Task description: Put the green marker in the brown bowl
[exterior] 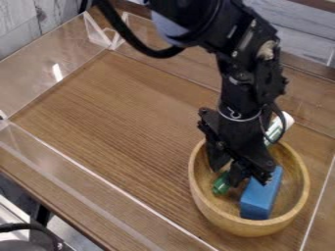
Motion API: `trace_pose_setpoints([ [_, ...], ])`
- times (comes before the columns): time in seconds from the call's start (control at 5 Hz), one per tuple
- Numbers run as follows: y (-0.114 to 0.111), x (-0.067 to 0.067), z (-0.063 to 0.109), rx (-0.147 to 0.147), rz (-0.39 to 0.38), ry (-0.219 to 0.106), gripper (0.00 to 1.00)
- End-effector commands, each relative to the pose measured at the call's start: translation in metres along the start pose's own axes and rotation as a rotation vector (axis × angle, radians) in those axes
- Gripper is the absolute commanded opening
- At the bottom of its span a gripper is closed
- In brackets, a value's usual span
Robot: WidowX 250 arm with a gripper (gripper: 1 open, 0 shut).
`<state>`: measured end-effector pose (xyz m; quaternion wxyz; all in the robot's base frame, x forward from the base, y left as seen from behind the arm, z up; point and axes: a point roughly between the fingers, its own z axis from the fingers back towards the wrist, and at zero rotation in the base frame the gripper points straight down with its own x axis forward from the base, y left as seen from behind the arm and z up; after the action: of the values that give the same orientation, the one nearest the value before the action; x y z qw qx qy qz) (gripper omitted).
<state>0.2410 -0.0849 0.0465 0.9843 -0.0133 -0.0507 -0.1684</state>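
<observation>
The brown bowl (296, 202) sits at the near right of the wooden table. Inside it the green marker (225, 182) lies slanted, its green end low by the left wall; its far end (277, 122) shows white and green behind the arm, over the back rim. My gripper (241, 173) points straight down into the bowl. Its dark fingers (224, 163) stand on either side of the marker's middle, still apart with a narrowed gap. The arm hides the marker's middle part. A blue block (260, 194) lies in the bowl just right of the fingers.
A clear plastic wall (53, 162) runs along the table's left and front edges, and another clear panel (105, 37) stands at the back left. Bare wood (118, 108) stretches to the left of the bowl.
</observation>
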Motion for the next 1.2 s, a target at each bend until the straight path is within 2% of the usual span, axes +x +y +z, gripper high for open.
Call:
trace_pose_setpoints([
  [0.0,0.003,0.013,0.017,0.003,0.003,-0.070,0.00],
  [0.6,0.010,0.016,0.040,0.029,-0.006,-0.060,0.00],
  [0.8,0.012,0.019,0.049,0.045,0.009,-0.074,0.00],
  [1.0,0.012,0.020,0.052,0.047,0.020,-0.089,0.00],
])
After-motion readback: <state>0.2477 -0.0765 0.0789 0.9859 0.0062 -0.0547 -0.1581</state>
